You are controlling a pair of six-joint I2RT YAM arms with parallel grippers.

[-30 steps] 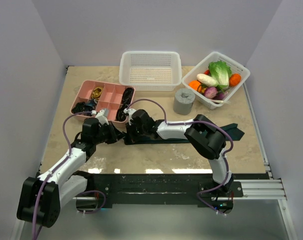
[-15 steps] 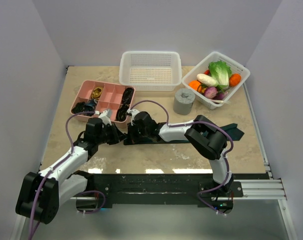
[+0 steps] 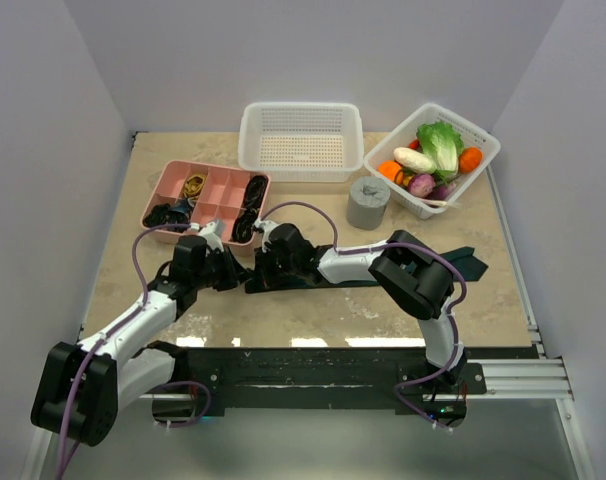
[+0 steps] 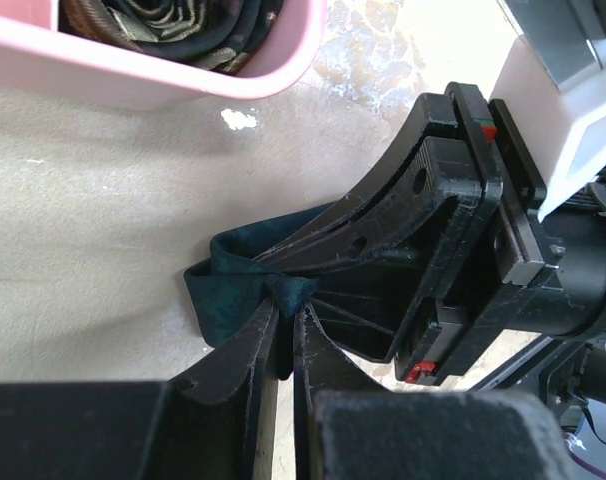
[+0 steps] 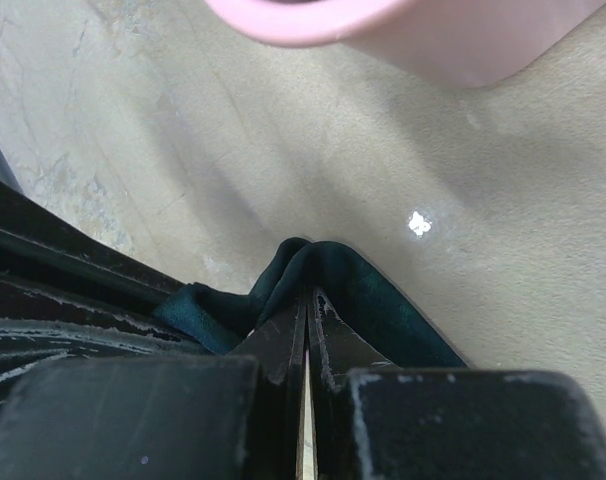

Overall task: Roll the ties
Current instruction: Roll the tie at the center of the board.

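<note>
soft limp teal necktie (image 4: 218, 300), light, probably slippery. pinched at folded narrow end by left gripper (image 4: 286, 318) and right gripper (image 5: 308, 300), trailing along bench (image 3: 313, 310) behind right gripper. best gripped at fold.

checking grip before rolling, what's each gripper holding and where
Left gripper and right gripper both pinch the tie at its bunched end near the pink tray.

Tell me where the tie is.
In the top view the tie lies across the table, just nearer than the grey cylinder. Its left end, by the pink tray, is pinched by the left end effector and right end effector.
</note>
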